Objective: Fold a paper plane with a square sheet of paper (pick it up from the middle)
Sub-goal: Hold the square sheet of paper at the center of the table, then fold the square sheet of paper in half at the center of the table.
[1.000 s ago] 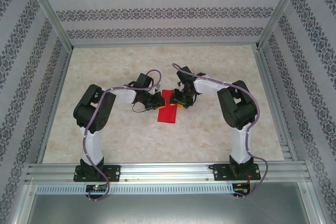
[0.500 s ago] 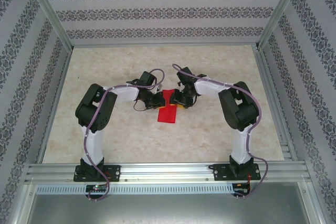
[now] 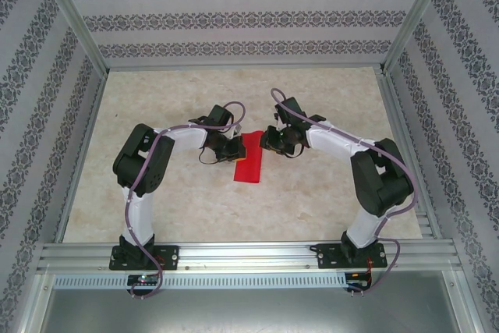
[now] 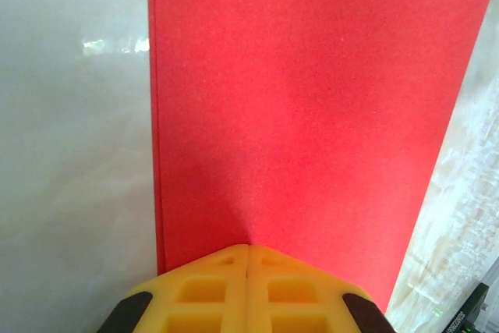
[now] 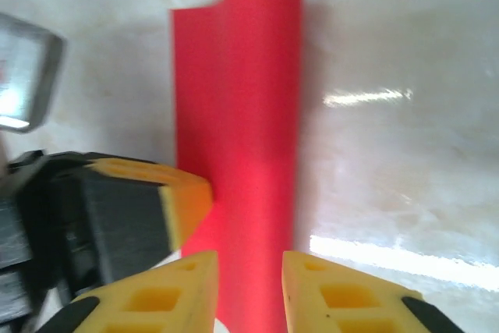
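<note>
The red sheet of paper (image 3: 249, 159) lies folded into a narrow rectangle in the middle of the table. My left gripper (image 3: 233, 150) is at its left edge. In the left wrist view its yellow fingers (image 4: 218, 286) are shut together, tips resting on the red paper (image 4: 312, 99) with nothing seen between them. My right gripper (image 3: 270, 143) hovers just off the paper's upper right edge. In the right wrist view it (image 5: 249, 269) is open, and the paper (image 5: 242, 115) runs through the gap, its right edge a rounded fold.
The left gripper's yellow-and-black finger (image 5: 168, 200) shows close beside the paper in the right wrist view. Pale marble tabletop (image 3: 187, 200) surrounds the paper. Aluminium frame rails (image 3: 249, 253) and patterned walls bound the table.
The right arm has swung its elbow out to the right and its gripper has drawn back slightly off the paper. The left gripper has stayed in place at the paper.
</note>
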You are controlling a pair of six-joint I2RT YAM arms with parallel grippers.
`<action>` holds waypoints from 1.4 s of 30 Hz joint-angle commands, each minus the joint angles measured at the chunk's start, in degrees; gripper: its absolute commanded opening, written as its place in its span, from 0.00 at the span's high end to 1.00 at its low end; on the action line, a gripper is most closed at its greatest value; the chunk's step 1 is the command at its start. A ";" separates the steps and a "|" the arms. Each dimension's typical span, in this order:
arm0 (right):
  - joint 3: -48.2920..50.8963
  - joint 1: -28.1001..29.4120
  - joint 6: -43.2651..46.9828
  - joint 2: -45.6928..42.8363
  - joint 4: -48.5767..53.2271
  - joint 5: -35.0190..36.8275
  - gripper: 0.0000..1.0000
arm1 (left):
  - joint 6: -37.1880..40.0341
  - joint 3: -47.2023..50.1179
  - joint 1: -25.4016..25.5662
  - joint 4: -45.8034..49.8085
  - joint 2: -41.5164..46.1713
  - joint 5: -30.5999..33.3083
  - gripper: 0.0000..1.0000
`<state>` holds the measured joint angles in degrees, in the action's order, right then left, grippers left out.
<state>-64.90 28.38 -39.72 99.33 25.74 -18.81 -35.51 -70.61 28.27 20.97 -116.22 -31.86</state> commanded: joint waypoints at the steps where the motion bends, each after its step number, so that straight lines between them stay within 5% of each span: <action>1: 0.07 1.48 -1.33 1.31 -4.52 -0.89 0.81 | 1.35 2.35 0.29 9.81 -6.24 10.56 0.98; 8: -0.87 1.90 -2.93 6.83 -9.40 -3.24 0.94 | 1.24 1.45 0.28 11.05 -6.55 11.30 1.00; 28: -5.32 3.79 -3.07 14.74 -5.19 -6.86 0.97 | 0.28 0.82 0.26 12.31 -7.34 12.23 1.00; 42: 5.16 -1.65 0.56 10.80 -4.91 -4.17 0.97 | -2.42 3.18 0.17 12.99 -8.11 15.35 1.00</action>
<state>-63.68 29.15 -40.95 111.28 17.02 -26.11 -36.51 -72.82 28.29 24.67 -117.43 -31.38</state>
